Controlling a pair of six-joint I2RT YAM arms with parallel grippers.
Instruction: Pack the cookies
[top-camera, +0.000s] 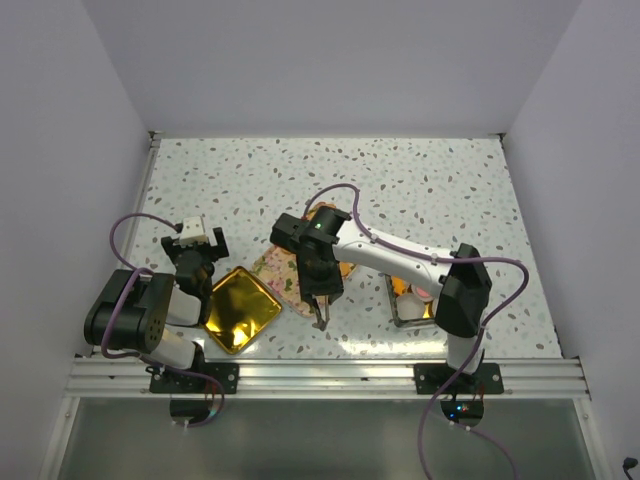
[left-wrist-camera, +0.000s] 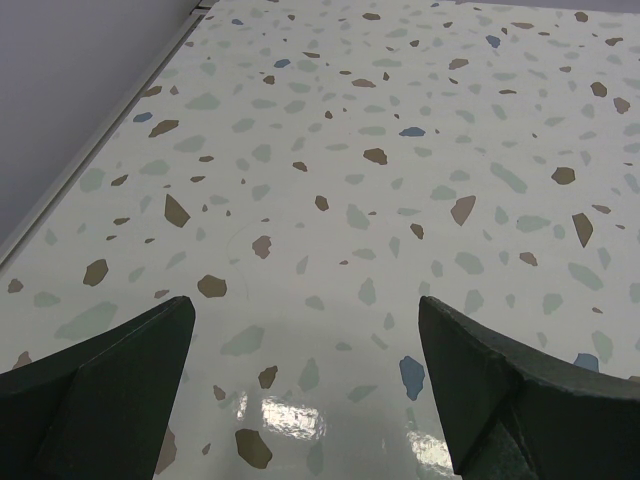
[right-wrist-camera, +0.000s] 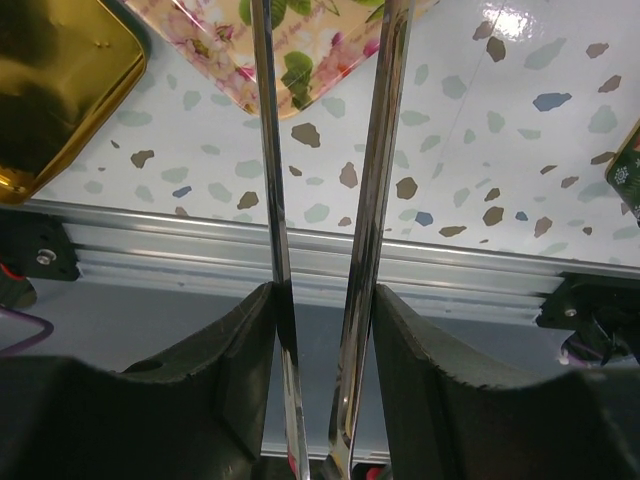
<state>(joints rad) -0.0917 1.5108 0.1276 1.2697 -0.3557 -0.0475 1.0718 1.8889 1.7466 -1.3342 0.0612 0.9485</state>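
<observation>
Top external view: right arm with tongs by the flowered tray, left arm's jaws wide.
We see the right gripper (top-camera: 322, 300) clamped on a pair of metal tongs (right-wrist-camera: 380, 150), blades pointing down at the table (top-camera: 400, 180), just beside a flowered tray (top-camera: 280, 270) and near a gold tray (top-camera: 240, 308). The left gripper (left-wrist-camera: 305, 305) stands wide, holding nothing. The cookies (top-camera: 424, 300) we make out only as orange patches on the flowered tray and a pink and orange patch in a dark-framed box by the right arm's base, partly hidden.
</observation>
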